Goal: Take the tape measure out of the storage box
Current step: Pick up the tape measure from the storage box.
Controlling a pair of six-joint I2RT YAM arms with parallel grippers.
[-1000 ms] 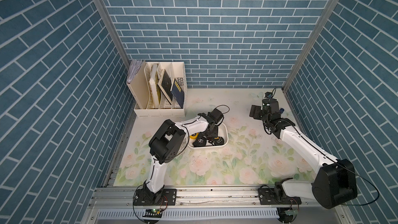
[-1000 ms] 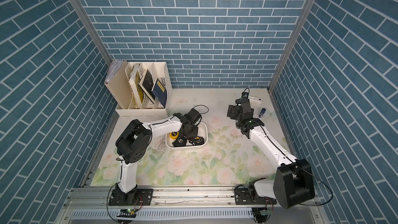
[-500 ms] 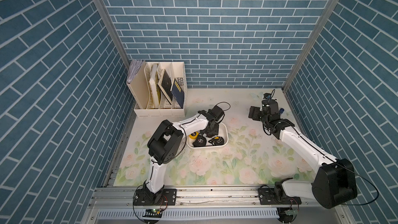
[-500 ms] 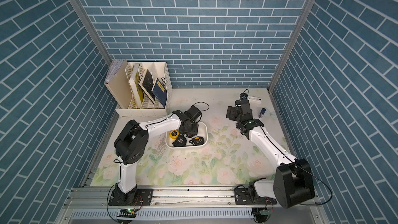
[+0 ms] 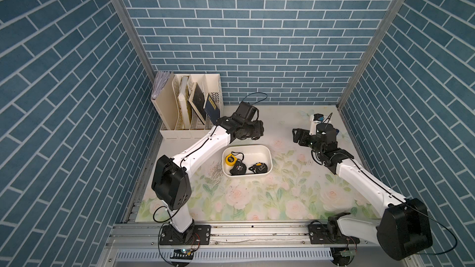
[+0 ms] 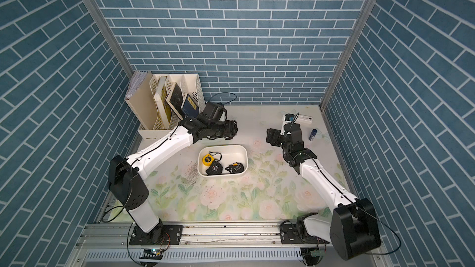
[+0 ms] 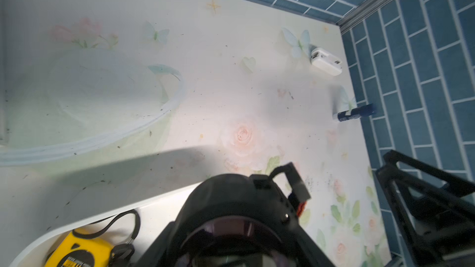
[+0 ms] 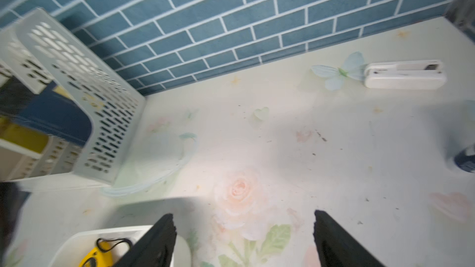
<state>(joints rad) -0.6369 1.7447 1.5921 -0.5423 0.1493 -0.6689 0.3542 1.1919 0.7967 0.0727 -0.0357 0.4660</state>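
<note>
white box sits mid-table with a yellow tape and two black tapes inside. a third tape, black, is held up near its far rim.

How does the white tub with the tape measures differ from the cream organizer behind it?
The storage box is shallow, rounded and solid-walled; the file organizer is tall, squared and slotted. The storage box lies flat holding tape measures; the file organizer stands in the back corner holding books. Both are pale, open-topped containers.

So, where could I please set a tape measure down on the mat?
Bare mat lies between the storage box and the right tool, and between the box and the front rail. Crowded: far right corner, white device and blue tube.
</note>
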